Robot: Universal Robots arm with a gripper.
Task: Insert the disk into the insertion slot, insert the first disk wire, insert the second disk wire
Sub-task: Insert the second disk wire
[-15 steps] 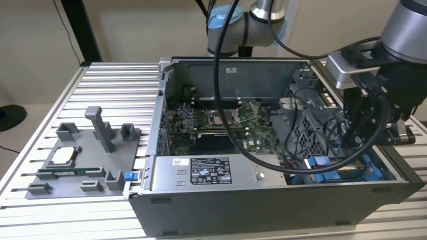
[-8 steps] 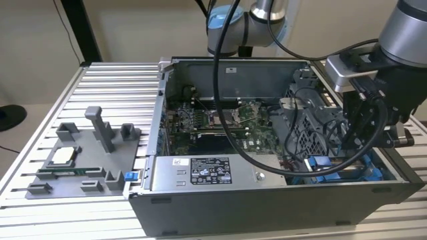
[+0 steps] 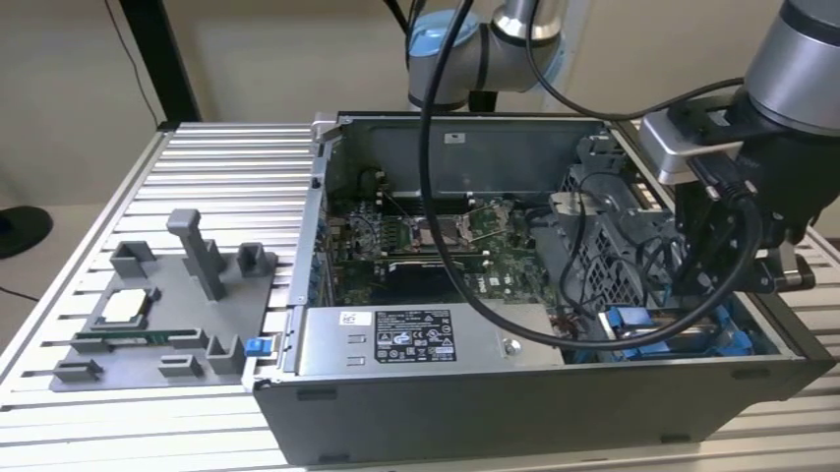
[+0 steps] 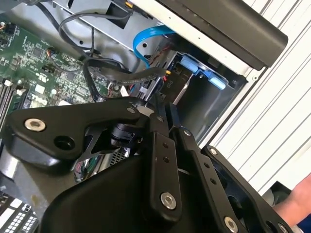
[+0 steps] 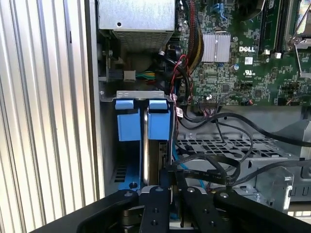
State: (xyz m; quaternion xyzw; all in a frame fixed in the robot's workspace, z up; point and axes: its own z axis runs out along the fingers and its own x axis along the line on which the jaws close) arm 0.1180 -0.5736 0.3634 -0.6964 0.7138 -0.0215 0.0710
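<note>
In the exterior view my gripper (image 3: pixel 693 290) reaches down into the front corner of the open computer case, on the exterior view's right. The insertion slot (image 5: pixel 127 145) there has two bright blue clips (image 5: pixel 144 119). A thin silver edge, seemingly the disk (image 5: pixel 145 150), stands between them and is mostly hidden. In both wrist views my gripper (image 4: pixel 158 103) (image 5: pixel 168 180) has its fingers close together on the plug of a black wire (image 4: pixel 121 74) just in front of the slot (image 4: pixel 209 104). A blue flat wire (image 4: pixel 145 44) loops above it.
The grey power supply box (image 3: pixel 407 339) lies along the case front. The motherboard (image 3: pixel 434 241) and a perforated metal cage (image 3: pixel 617 246) lie behind it. A grey fixture with small parts (image 3: pixel 157 315) sits on the ribbed table (image 3: pixel 210 157). A person's arm (image 4: pixel 291 206) is beside the case.
</note>
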